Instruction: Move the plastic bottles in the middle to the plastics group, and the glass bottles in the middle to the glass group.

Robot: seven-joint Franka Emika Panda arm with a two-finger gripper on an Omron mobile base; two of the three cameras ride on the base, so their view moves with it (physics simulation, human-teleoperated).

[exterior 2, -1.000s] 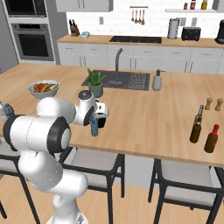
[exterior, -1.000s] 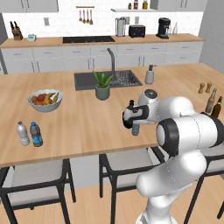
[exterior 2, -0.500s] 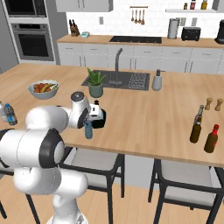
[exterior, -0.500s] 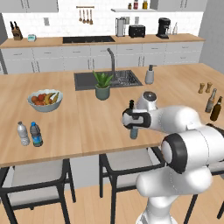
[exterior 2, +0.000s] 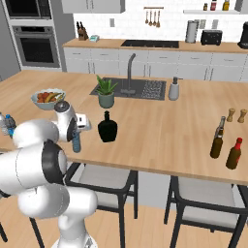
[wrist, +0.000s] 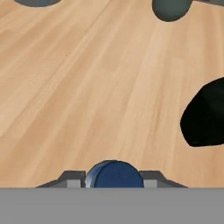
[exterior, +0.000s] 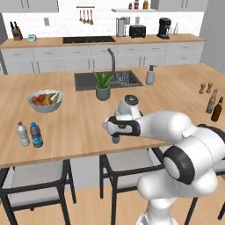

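The arm is swinging left across the counter [exterior: 79, 132], carrying the water bottle [exterior 2: 76, 144] away from the black flask [exterior 2: 107, 127]. The gripper [exterior 2: 76, 138] is holding it, jaws held well apart by its wide upper part, cap [wrist: 114, 175] between them. It is heading towards the plastics pair [exterior: 29, 134], well left of the flask.

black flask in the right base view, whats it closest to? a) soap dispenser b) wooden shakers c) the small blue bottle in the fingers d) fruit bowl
c: the black flask stands just beside the small blue bottle that the fingers grip; the other things sit well apart.
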